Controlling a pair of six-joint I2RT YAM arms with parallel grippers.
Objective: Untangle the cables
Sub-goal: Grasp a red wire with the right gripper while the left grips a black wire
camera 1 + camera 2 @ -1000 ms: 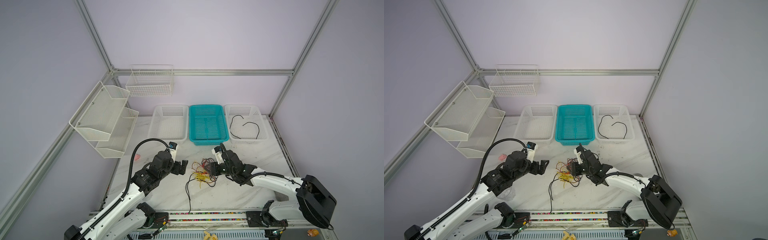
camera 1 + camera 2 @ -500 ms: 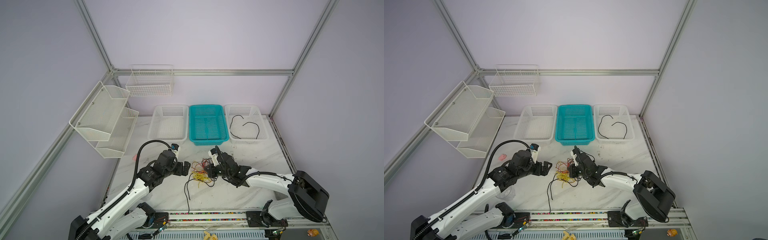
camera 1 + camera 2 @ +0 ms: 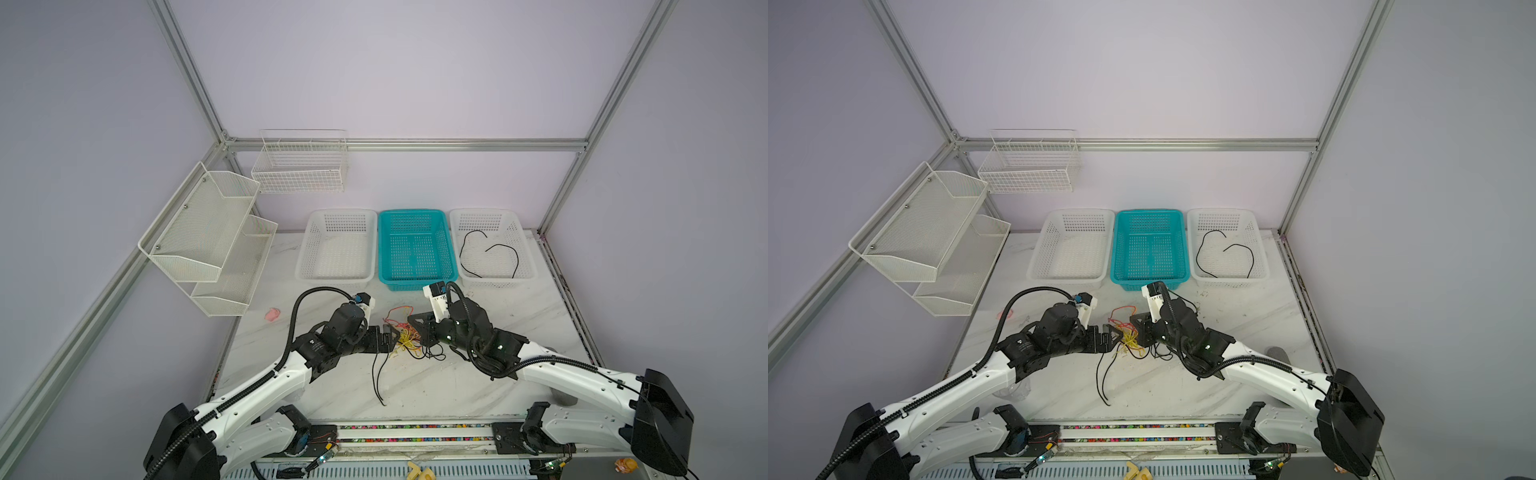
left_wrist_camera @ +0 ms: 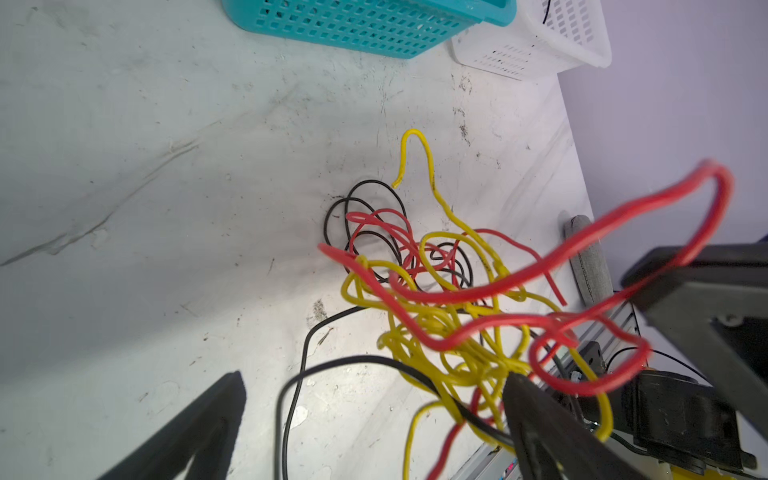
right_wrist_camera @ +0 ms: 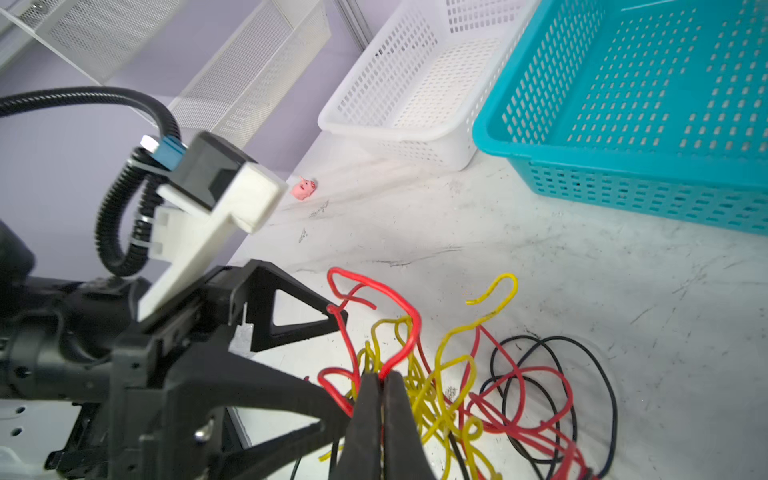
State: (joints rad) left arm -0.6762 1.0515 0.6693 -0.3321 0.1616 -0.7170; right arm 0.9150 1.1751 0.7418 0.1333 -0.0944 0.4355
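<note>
right gripper (image 5: 382, 378) pinches a red cable (image 5: 415, 328), left gripper (image 4: 374, 376) jaws apart

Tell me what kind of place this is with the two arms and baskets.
Probably a robotics lab test cell: an aluminium frame boxes in plain walls, a left arm and right arm share one tabletop, and plastic baskets sit behind tangled cables.

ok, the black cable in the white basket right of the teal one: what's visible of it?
The black cable is one string-thin matte wire lying loose on the floor of the white basket beside the teal basket. It bends in two humps, roughly heart-shaped, both ends toward the near side. Only the basket touches it; it lies apart from the tangle.
</note>
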